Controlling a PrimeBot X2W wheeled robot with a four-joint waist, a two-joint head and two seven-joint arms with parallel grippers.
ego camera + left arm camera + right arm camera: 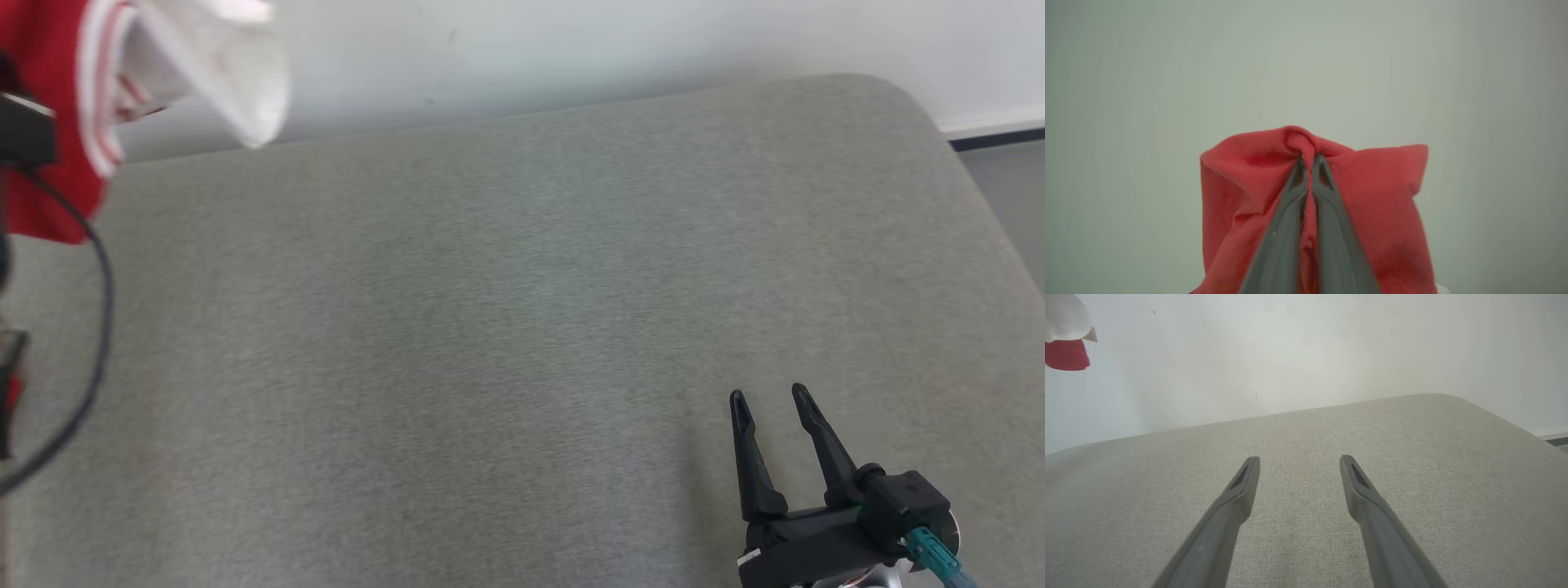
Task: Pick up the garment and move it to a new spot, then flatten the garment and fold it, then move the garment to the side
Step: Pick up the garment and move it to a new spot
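Head view: the garment (49, 122), soft red cloth with white ribbed stripes and a blurred white part, hangs in the upper left corner of the frame, above the far left edge of the padded surface (490, 327). That surface is covered in a fine grey woven fabric and has a rounded far right corner. A pale wall (571, 49) runs behind it, with a dark skirting strip (996, 137) at the right. A thin black cable (100, 310) loops down the left edge. At lower right the right hand (769, 398) is spread and holds nothing. Left wrist view: the left hand (1309, 160) is pressed together, pinching a puckered fold of the red garment (1372, 196), which drapes around its fingers. Right wrist view: the right hand (1299, 460) is spread over the grey weave (1453, 477). The garment (1065, 355) shows at upper left with a small pale tag (1090, 335), too small to read.
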